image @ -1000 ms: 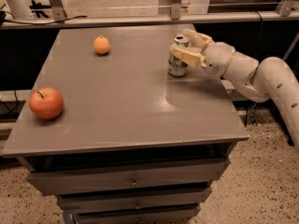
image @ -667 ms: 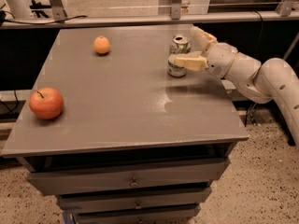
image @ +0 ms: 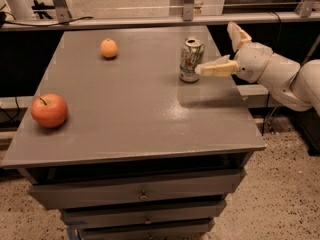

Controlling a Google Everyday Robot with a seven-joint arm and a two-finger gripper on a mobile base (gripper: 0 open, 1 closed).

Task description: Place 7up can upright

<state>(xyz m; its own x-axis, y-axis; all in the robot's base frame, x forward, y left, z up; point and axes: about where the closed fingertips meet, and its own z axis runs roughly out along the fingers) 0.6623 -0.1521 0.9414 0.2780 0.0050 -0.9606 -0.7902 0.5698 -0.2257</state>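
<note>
The 7up can (image: 191, 60), silver with green and white markings, stands upright on the grey table (image: 130, 114) at the back right. My gripper (image: 215, 48) is just to the right of the can, open and holding nothing. Its lower finger (image: 217, 68) reaches toward the can's right side and its tip is at or just short of it. The upper finger (image: 238, 35) points up and away from the can. The white arm (image: 280, 74) comes in from the right edge.
A red apple (image: 49, 110) sits near the table's front left edge. A small orange (image: 108, 48) lies at the back left. Drawers (image: 140, 194) are below the tabletop. A metal rail (image: 150, 20) runs behind the table.
The fingers have spread a little further apart. The gripper has drawn back to the right. The can stays upright in place.
</note>
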